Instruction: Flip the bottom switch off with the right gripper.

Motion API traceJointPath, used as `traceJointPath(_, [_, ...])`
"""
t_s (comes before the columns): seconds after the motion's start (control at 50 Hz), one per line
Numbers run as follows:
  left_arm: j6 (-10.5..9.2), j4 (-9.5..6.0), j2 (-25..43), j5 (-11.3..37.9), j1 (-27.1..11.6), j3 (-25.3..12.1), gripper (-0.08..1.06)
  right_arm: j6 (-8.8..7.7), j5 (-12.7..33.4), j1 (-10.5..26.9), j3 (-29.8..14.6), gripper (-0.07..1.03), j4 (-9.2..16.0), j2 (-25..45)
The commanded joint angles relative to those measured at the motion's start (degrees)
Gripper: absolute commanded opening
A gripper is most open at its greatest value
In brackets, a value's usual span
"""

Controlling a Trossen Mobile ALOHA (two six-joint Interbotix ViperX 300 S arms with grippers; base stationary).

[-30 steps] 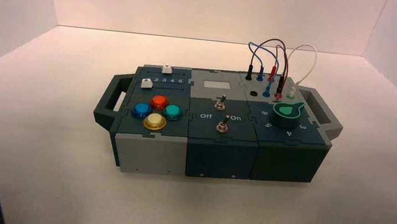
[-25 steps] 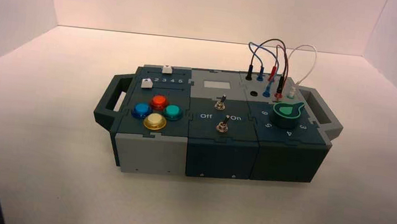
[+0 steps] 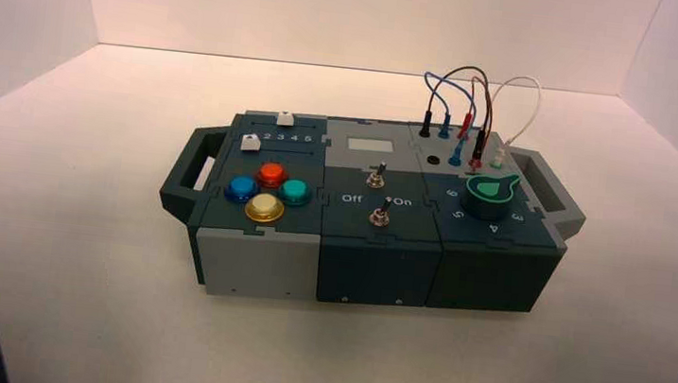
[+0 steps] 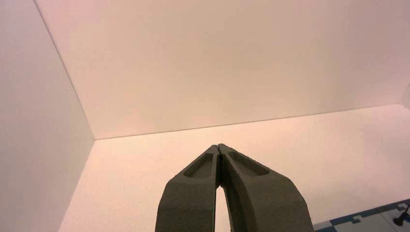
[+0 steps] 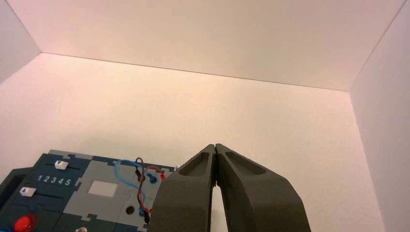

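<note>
R end effector point(image 5: 215, 147): fingers together, nothing gripped, well apart from box point(image 3: 256, 264), near table's point(image 3: 112, 320) R near corner. L end effector point(image 4: 218, 147) ditto, near L near corner. Bottom switch point(image 3: 380, 217): box's mid panel, by its near edge, just beside upper toggle point(image 3: 375, 180).

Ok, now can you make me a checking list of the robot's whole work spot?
Surface: pale, box standing on it
Job's things: bottom switch, silver toggle on the dark middle panel, nearer the robot than its twin
Clutter: nothing seen
Grippers: right gripper and left gripper both shut and empty, each away from the switches, at its own side
Cables: blue, black, red and white wires at the box's far right
Surroundings: plain pale walls
</note>
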Motion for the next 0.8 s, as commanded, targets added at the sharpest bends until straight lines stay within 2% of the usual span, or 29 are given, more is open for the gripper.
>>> traceJointPath(0.02, [-0.18,-0.09,0.2,1.8,0.2,-1.5,-0.03,0.18,0.3,-0.1,-1.1,-0.03,1.0,0.5])
traceJointPath(0.16, [-0.35,-0.53,0.1,9.5,0.2,-3.3,-0.03,0.18,2.5,0.5,-1.4,-0.03,1.7,1.0])
traceJointPath(0.28, [-0.44,-0.88,0.2,15.4,0.2,-3.4,-0.03,0.26,3.9,1.4,-2.0,-0.03,1.8,1.9])
traceJointPath(0.42, [-0.44,-1.14,0.4,20.3,-0.4,-3.5,-0.03,0.18,5.4,1.5,-2.7,-0.03,2.4,3.9])
traceJointPath(0.56, [-0.35,-2.37,1.6,24.5,-2.4,-4.0,-0.03,0.09,6.6,1.6,-3.2,-0.03,2.5,6.1])
traceJointPath(0.64, [-0.79,-3.69,4.3,27.6,-5.8,-4.5,-0.03,0.0,7.7,2.5,-4.2,-0.03,3.3,8.7])
traceJointPath(0.8, [-1.67,-6.06,8.3,28.6,-9.8,-5.0,-0.03,0.0,8.9,4.6,-5.1,-0.03,3.3,11.4])
